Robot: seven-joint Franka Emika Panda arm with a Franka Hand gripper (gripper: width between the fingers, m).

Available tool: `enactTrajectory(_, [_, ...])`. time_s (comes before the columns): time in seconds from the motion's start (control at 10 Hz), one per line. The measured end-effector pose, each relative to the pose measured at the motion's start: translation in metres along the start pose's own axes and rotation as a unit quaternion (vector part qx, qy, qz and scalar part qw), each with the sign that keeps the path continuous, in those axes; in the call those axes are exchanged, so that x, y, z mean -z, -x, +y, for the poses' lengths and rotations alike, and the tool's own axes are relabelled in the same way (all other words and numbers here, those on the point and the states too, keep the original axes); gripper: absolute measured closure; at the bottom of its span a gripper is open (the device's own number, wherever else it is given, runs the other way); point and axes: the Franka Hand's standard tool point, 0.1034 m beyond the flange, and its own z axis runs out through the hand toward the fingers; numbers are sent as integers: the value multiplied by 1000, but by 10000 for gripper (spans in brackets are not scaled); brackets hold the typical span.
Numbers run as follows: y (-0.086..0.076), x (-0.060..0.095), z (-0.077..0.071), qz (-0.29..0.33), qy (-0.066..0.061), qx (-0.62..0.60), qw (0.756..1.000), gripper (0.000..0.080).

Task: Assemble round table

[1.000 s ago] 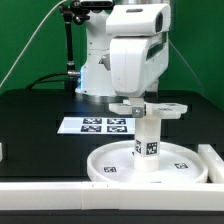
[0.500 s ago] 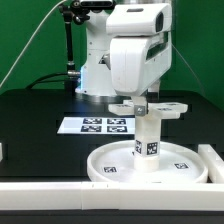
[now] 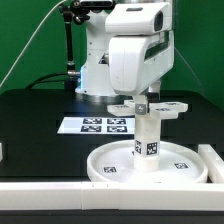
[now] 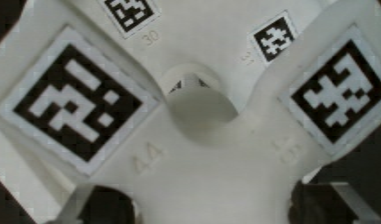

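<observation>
The large round disc [image 3: 108, 170] lies rim up on the black table. The short cylinder leg [image 3: 148, 136] stands upright on its hub, with tags on its side. The cross-shaped foot [image 3: 168, 107] sits on top of the leg. My gripper [image 3: 143, 103] comes straight down on the foot and is shut on it. In the wrist view the foot [image 4: 201, 105] fills the frame with its tags. Its centre lies between my dark fingertips [image 4: 102, 205], and my gripper [image 4: 213, 208] closes on it.
The marker board [image 3: 100, 125] lies flat behind the disc, on the exterior view's left. Long white bars edge the work area at the front [image 3: 90, 196] and at the exterior view's right [image 3: 214, 160]. The robot's base stands at the back.
My gripper has closed on the foot on top of the leg. The disc and the leg have not moved.
</observation>
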Motion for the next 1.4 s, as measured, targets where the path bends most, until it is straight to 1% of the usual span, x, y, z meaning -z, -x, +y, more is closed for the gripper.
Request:
enactTrajectory(0.1, [1, 0, 0, 0, 0, 0, 1000, 366])
enactTrajectory(0.3, [11, 0, 4, -3, -6, 13, 1000, 366])
enactTrajectory(0.5, [11, 0, 4, -3, -6, -20, 1000, 364])
enactTrajectory(0.7, [11, -1, 3, -1, -6, -102, 995, 364])
enactTrajectory(0.8, [11, -1, 3, 3, -2, -190, 982, 364])
enactTrajectory(0.9, [10, -1, 2, 8, 1, -284, 959, 364])
enactTrajectory(1.0, [8, -2, -1, 9, -2, -359, 933, 364])
enactTrajectory(1.1, [3, -2, -4, 14, -9, -448, 894, 364])
enactTrajectory(1.2, [0, -2, -6, 14, -11, -494, 869, 364])
enactTrajectory(1.4, [0, -2, -6, 14, -12, -532, 847, 364])
